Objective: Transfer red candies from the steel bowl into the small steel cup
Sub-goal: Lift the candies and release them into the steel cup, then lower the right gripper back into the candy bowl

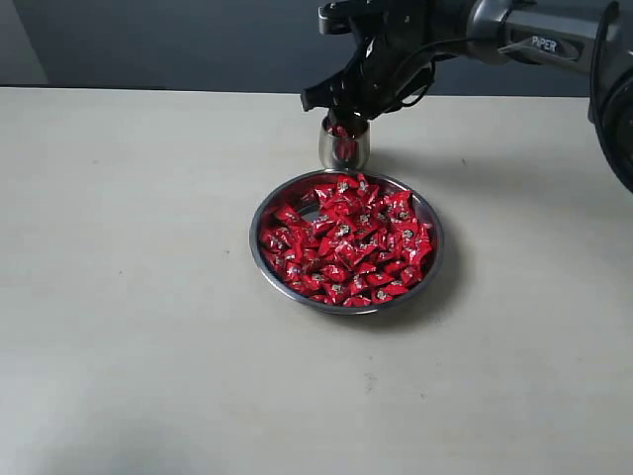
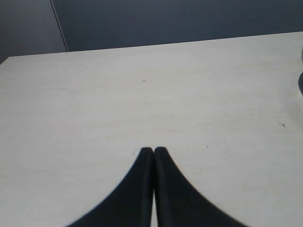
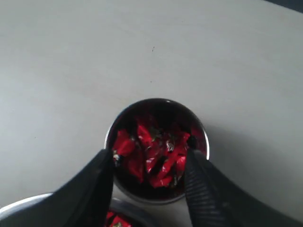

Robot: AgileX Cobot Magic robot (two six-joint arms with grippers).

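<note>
Red candies [image 1: 346, 242] mostly heaped in steel bowl [image 1: 255, 242], some in small steel cup [image 1: 326, 153] beside it. My right end effector [image 3: 149, 156] released above cup, empty. Candies likely light, slippery; pinch one across middle.

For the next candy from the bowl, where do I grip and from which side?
Pick one of the red candies lying on top near the middle of the heap, and come straight down with the right gripper. The rim of the steel bowl blocks a sideways approach, and candies at the edge lie against its wall. Probably pinch across the wrapper's narrow body.
</note>
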